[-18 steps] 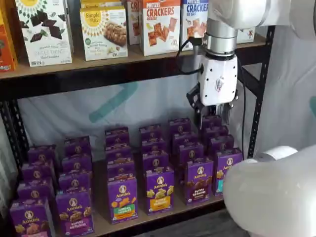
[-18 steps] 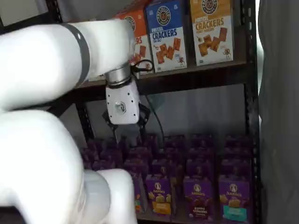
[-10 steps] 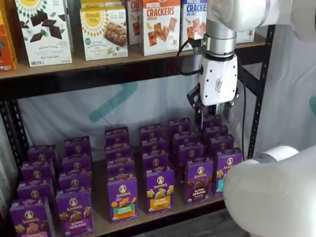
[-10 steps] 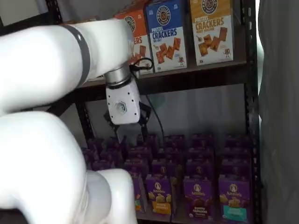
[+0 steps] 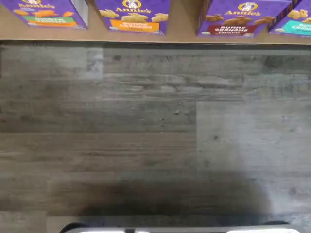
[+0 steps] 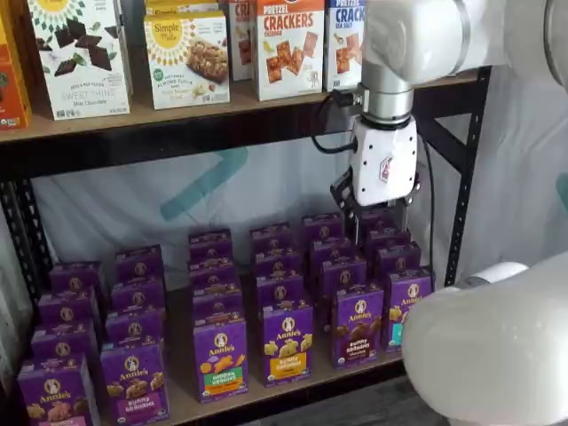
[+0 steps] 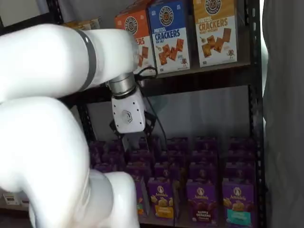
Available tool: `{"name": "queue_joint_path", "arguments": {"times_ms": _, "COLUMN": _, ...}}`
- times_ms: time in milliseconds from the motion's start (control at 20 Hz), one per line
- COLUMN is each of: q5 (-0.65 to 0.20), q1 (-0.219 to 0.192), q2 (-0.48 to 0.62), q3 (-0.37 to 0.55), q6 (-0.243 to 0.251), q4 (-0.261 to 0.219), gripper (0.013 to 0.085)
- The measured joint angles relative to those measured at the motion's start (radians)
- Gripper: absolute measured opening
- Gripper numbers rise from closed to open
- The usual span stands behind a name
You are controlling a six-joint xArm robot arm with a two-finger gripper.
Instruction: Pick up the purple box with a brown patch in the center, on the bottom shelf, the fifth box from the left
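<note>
The purple box [image 6: 358, 324] with dark brown cookies stands at the front of the bottom shelf [image 6: 180, 359], second column from the right. It shows in both shelf views [image 7: 201, 202] and in the wrist view [image 5: 238, 19]. My gripper [image 6: 380, 217] hangs over the floor, in front of that box and well above it. A gap shows between its two black fingers, and nothing is in them. It also shows in a shelf view [image 7: 134, 138], with the fingers mostly hidden against the boxes.
A yellow-banded purple box [image 6: 287, 342] stands to the left of the target and a teal-banded one [image 6: 406, 302] to its right. Cracker boxes [image 6: 288, 44] fill the upper tier. A black rack post [image 6: 465, 169] stands on the right. The wrist view shows grey plank floor [image 5: 155, 131].
The gripper has shifted slightly to the left and a little lower in front of the shelf. The boxes have not moved.
</note>
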Motion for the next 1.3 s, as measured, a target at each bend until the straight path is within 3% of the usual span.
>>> {"name": "queue_joint_path", "arguments": {"times_ms": 500, "q5": -0.218, "q1": -0.01, "q2": 0.131, "q3": 0.105, "q6": -0.011, "q4": 0.02, "gripper": 0.085}}
{"name": "queue_joint_path", "arguments": {"times_ms": 700, "q5": -0.306, "q1": -0.009, "q2": 0.193, "q3": 0.134, "q6": 0.005, "q4": -0.006, "gripper": 0.085}}
{"name": "queue_joint_path", "arguments": {"times_ms": 1300, "q5": -0.692, "q1": -0.039, "q2": 0.488, "q3": 0.193, "q6": -0.007, "q4": -0.018, "gripper": 0.085}}
